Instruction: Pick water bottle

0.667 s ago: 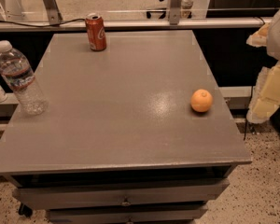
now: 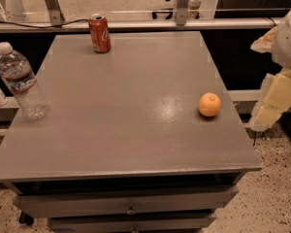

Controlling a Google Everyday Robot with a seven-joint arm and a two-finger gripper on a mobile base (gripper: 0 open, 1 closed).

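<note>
Only the arm has visibly moved since the earlier frame, slightly left: every object sits where it was. The grey table (image 2: 136, 110) fills the view, with drawers below its near edge. The gripper (image 2: 274, 103), a pale cream shape, hangs off the table's right edge, level with its middle; I cannot tell whether it is spread or pressed together. The water bottle (image 2: 22, 81) stands upright, white cap on top, just inside the left edge, so it lies across the table's whole width from the gripper, long axis vertical. I judge the one arm must cross over. A red soda can (image 2: 100, 33) stands at the far edge, an orange (image 2: 209, 105) near the right edge.
</note>
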